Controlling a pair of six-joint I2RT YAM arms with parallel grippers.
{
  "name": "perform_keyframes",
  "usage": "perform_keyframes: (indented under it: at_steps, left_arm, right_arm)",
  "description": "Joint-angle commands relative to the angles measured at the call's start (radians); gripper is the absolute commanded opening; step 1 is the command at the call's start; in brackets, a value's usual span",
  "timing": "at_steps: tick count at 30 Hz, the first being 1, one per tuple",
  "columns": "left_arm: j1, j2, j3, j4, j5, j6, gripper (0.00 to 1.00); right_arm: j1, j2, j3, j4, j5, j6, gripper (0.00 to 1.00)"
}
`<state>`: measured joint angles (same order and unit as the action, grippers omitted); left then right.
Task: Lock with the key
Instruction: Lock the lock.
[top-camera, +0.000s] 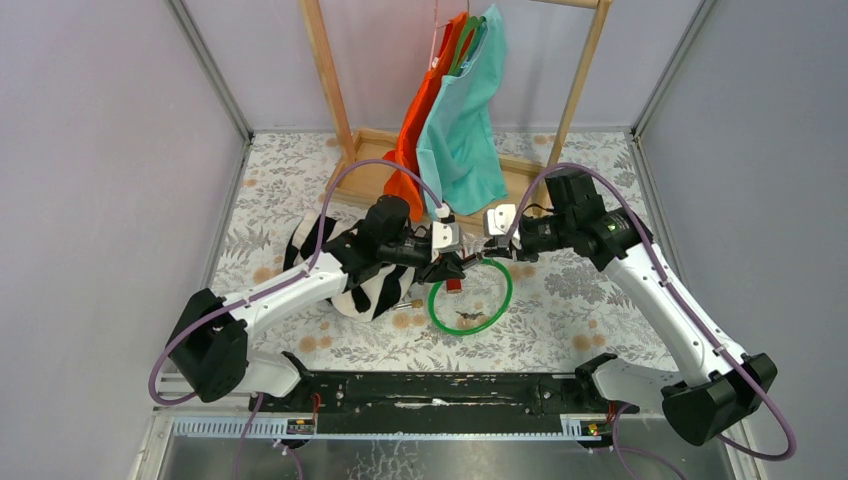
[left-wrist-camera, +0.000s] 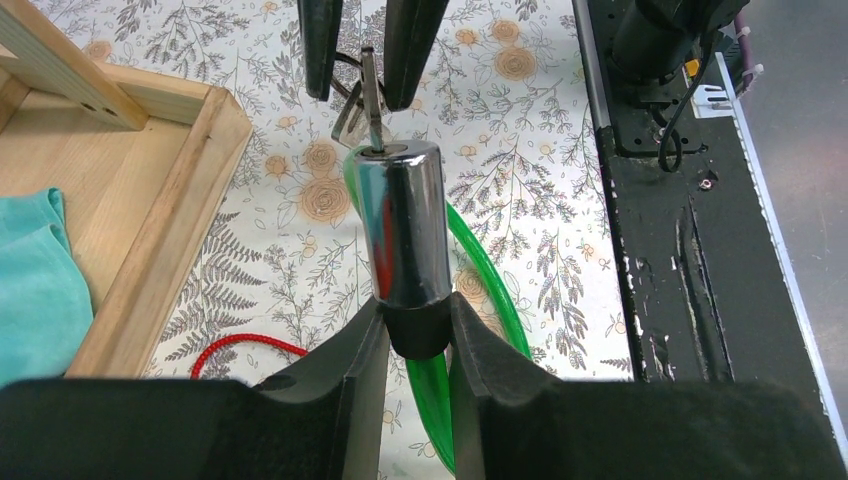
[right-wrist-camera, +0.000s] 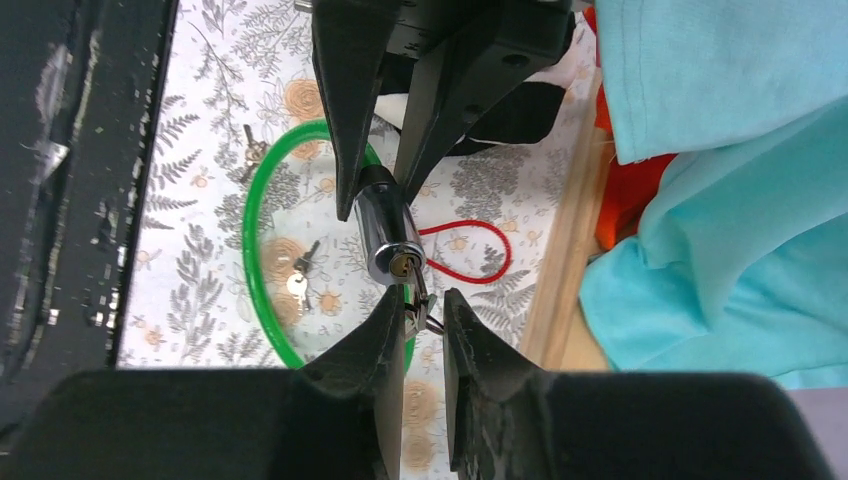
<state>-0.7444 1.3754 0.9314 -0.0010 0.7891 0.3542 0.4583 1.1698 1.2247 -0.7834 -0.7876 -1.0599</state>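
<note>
The left hand (left-wrist-camera: 415, 318) clamps the lock cylinder (left-wrist-camera: 400, 230), whose key (left-wrist-camera: 371, 100) sticks out along its axis between the right hand's (right-wrist-camera: 422, 305) near-closed fingers, grip unclear.

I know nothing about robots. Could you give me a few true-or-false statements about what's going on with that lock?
1. The left claw grips the shiny lock cylinder. True.
2. The right claw holds the key far from the lock. False: the key sits in the lock, between the right claw's fingers.
3. The cable loop is blue. False: the cable loop is green.
4. Spare keys lie inside the loop. True.
</note>
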Motion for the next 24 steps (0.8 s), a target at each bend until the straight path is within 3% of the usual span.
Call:
perform_keyframes:
  at_steps: [1, 13, 24]
  left_arm:
    - [-0.007, -0.001, 0.033, 0.019, 0.072, -0.009, 0.00]
    - [-0.008, 0.032, 0.067, -0.012, 0.088, -0.061, 0.00]
    - [-0.006, 0.057, 0.096, -0.013, 0.087, -0.190, 0.00]
  right_arm:
    - [0.000, -0.029, -0.042, 0.112, 0.092, -0.179, 0.01]
    - [0.001, -0.019, -0.025, 0.107, 0.206, -0.379, 0.00]
    - [0.001, -0.071, -0.071, 0.163, 0.312, -0.436, 0.00]
